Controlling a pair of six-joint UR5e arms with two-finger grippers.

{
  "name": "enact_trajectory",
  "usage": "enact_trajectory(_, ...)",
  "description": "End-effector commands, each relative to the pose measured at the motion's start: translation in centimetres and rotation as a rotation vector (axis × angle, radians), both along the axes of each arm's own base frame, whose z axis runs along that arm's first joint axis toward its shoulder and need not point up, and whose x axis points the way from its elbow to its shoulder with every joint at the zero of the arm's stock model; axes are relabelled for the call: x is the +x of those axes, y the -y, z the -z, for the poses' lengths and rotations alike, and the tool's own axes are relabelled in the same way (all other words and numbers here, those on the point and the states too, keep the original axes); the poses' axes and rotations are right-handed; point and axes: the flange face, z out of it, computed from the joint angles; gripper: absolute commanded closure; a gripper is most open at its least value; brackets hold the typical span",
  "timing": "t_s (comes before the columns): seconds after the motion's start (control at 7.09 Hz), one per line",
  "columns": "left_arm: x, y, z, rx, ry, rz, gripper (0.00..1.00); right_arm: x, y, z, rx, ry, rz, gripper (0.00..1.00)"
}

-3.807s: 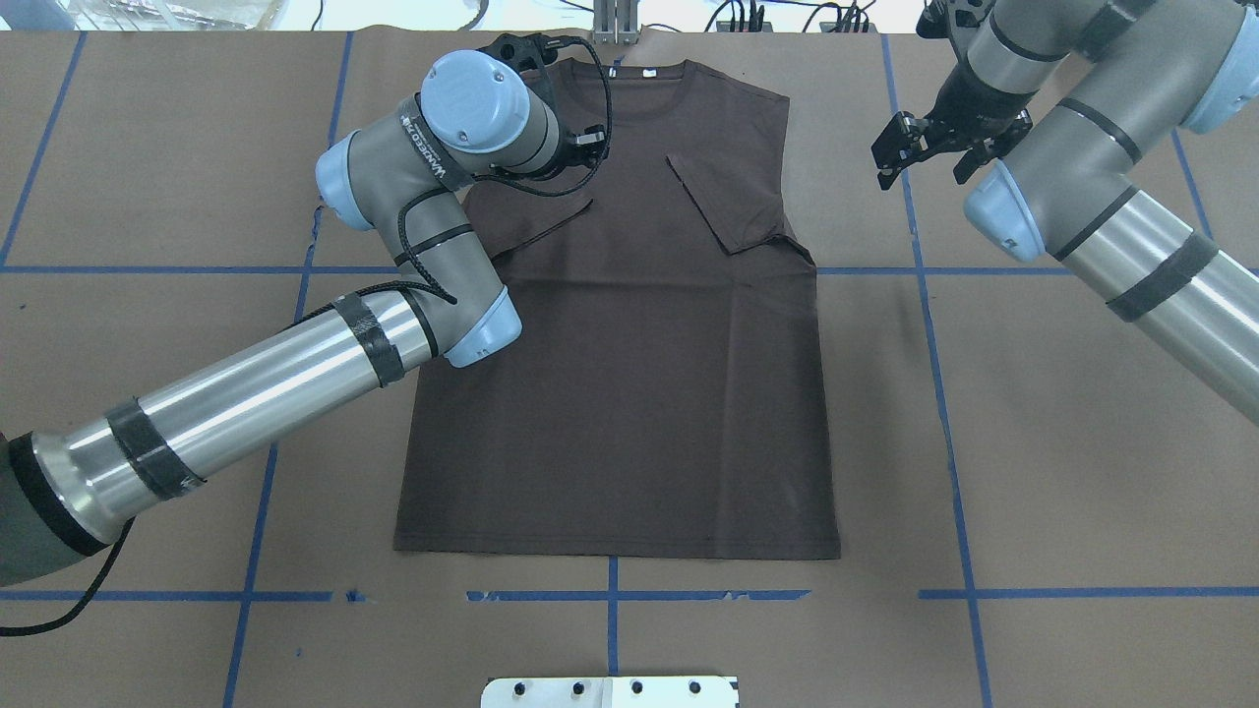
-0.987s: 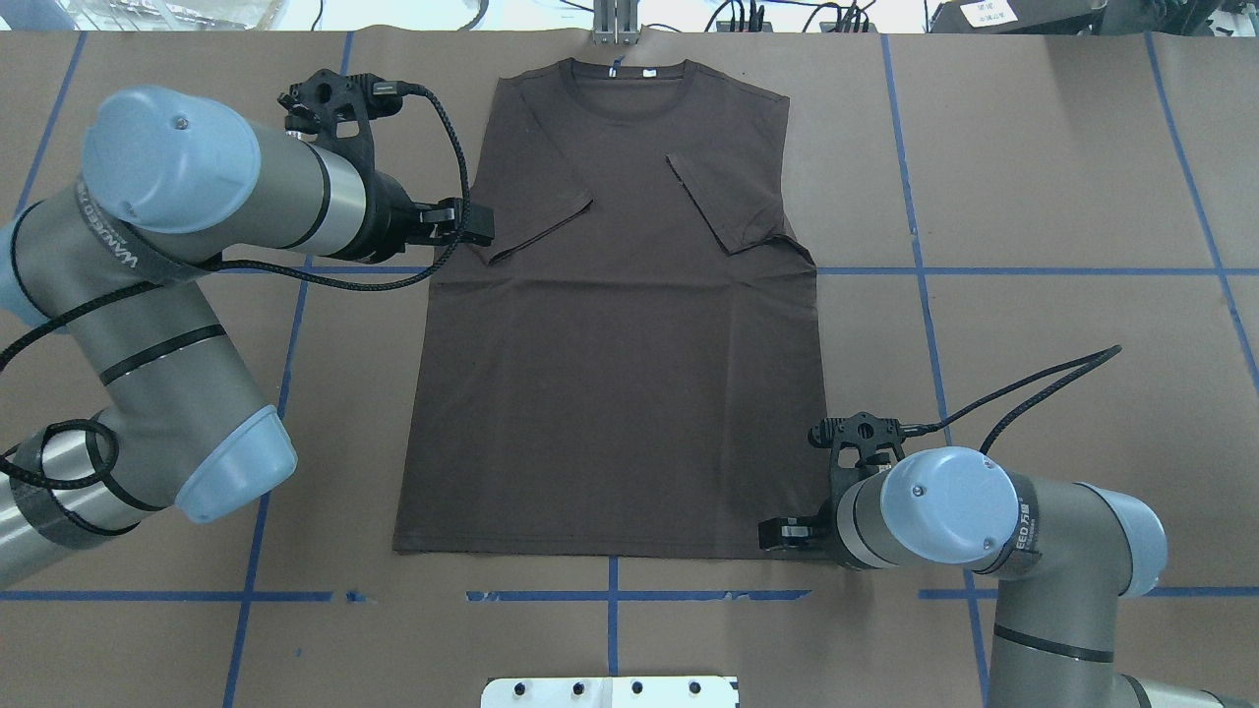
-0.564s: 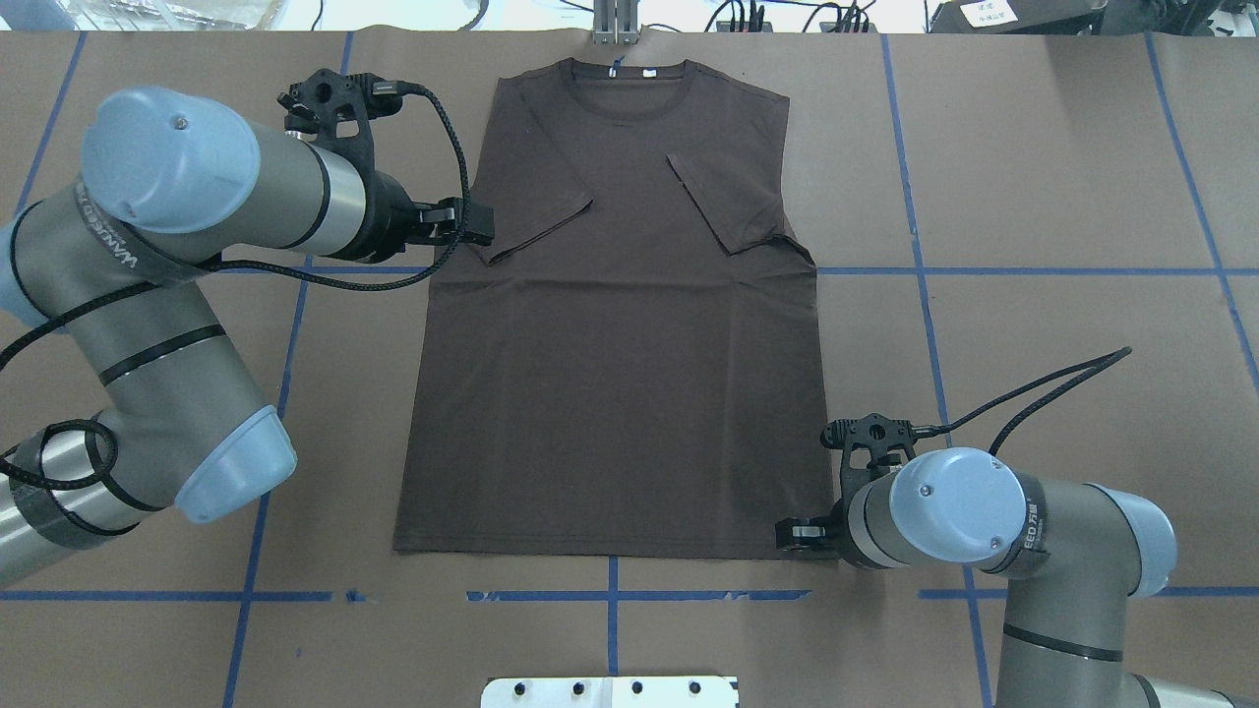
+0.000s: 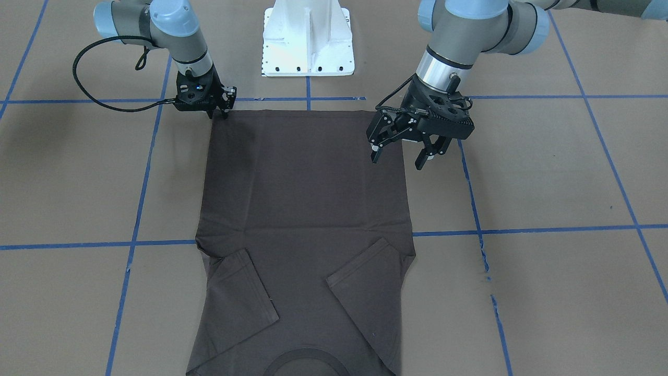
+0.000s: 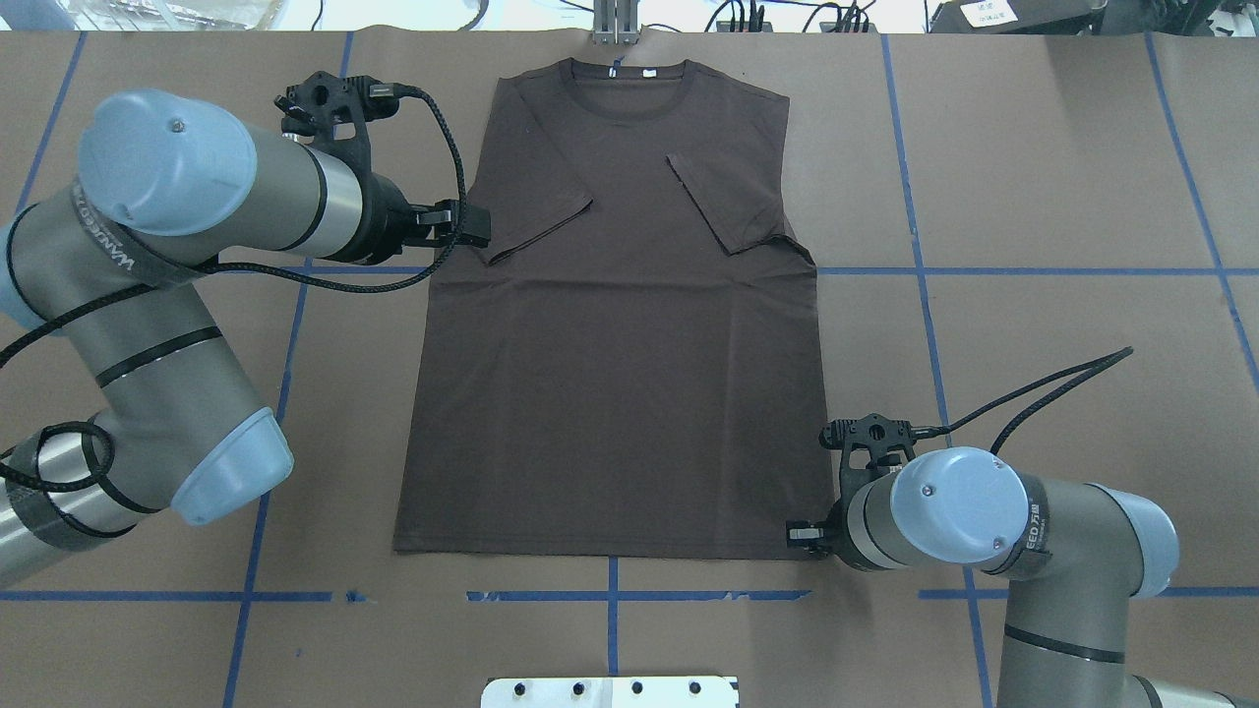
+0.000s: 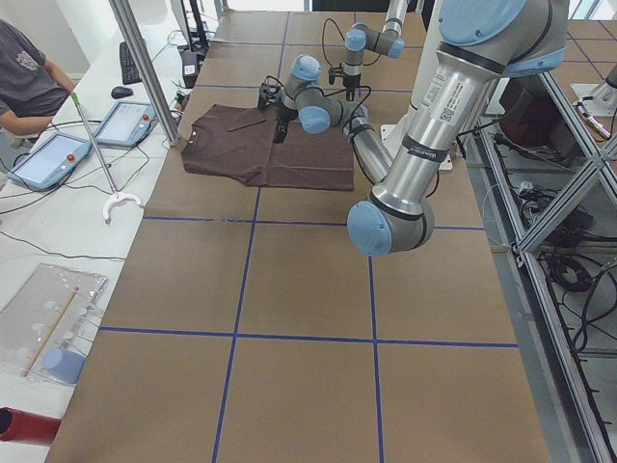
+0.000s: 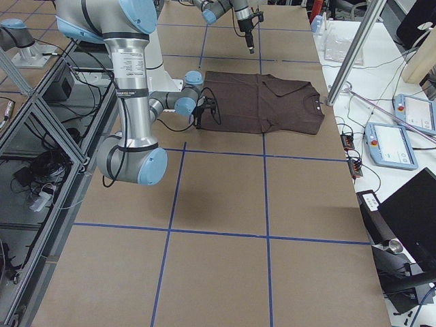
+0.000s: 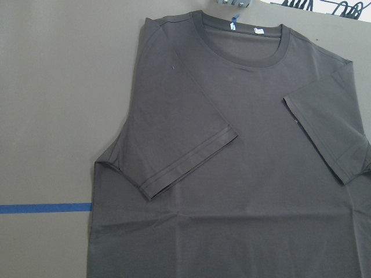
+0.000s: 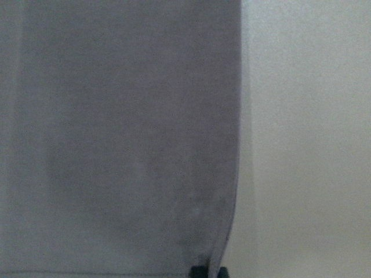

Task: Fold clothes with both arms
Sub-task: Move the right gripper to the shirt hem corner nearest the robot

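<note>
Lying flat on the brown paper-covered table with blue tape lines (image 4: pixel 522 172), the dark brown-grey short-sleeved T-shirt (image 4: pixel 302 198) fills the middle of the front-facing view. Its hem is toward the white pedestal base (image 4: pixel 308 36), both sleeves are folded in over the chest, and the ribbed collar is at the bottom edge. The black two-finger left gripper (image 4: pixel 397 159) hangs over the shirt's side edge on the view's right, fingers spread wide and holding nothing. The black two-finger right gripper (image 4: pixel 218 110) stands tip-down at the hem corner on the view's left.

From overhead the T-shirt (image 5: pixel 620 393) is centred, its small white neck label (image 5: pixel 646 72) at the far side. The left gripper (image 5: pixel 474 226) is just beside a folded sleeve. The right gripper (image 5: pixel 802 536) is at the near hem corner, mostly hidden by its silver-grey arm (image 5: pixel 984 511).

The exterior left view shows the T-shirt (image 6: pixel 260 149) far up the table. The exterior right view shows the T-shirt (image 7: pixel 266 102) with the near arm's gripper (image 7: pixel 201 112) at its hem.

The left wrist view looks down on the T-shirt (image 8: pixel 243 174), showing the collar and both sleeves.

In the right wrist view the T-shirt (image 9: pixel 116 145) covers the left part. The black fingertips (image 9: pixel 200 271) are drawn close together where the cloth's edge meets them. Whether cloth is caught between them cannot be told.
</note>
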Motion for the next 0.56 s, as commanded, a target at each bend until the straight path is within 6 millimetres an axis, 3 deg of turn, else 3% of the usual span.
enact_trajectory(0.0, 0.0, 0.0, -0.1, -0.001, 0.001, 0.0, 0.0, 0.4, -0.1, 0.7, 0.0, 0.015, -0.002, 1.0)
enact_trajectory(0.28, 0.1, -0.3, -0.9, -0.025, 0.003, 0.001, 0.0, 1.0, -0.2, 2.0, 0.009, 0.041, -0.003, 1.0)
enact_trajectory(0.42, 0.5, -1.7, -3.4, -0.125, -0.006, 0.018, 0.0, 1.5, -0.2, 2.7, 0.014, 0.057, -0.006, 1.0)
